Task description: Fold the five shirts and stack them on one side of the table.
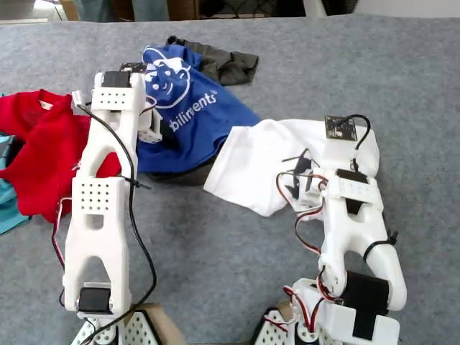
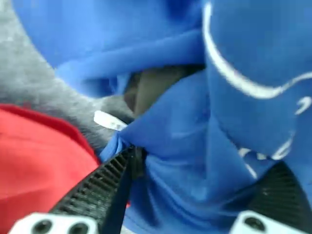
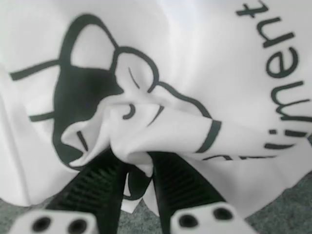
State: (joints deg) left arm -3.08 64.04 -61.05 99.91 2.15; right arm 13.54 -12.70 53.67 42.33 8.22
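A blue shirt (image 1: 194, 115) with white print lies crumpled at the back middle of the table. My left gripper (image 1: 149, 126) is down on its left edge. In the left wrist view the left gripper (image 2: 204, 161) stands open, with bunched folds of the blue shirt (image 2: 185, 146) between its fingers. A white shirt (image 1: 251, 162) with black print lies right of centre. My right gripper (image 1: 300, 176) is shut on a raised fold of the white shirt (image 3: 141, 126); the fingers (image 3: 97, 185) pinch it close together. A red shirt (image 1: 43, 151) lies at the left.
A dark grey shirt (image 1: 226, 63) lies partly under the blue one at the back, and it peeks through the folds (image 2: 146, 90). A teal shirt (image 1: 7, 205) shows at the left edge. The grey cloth table (image 1: 215, 259) is bare at front centre.
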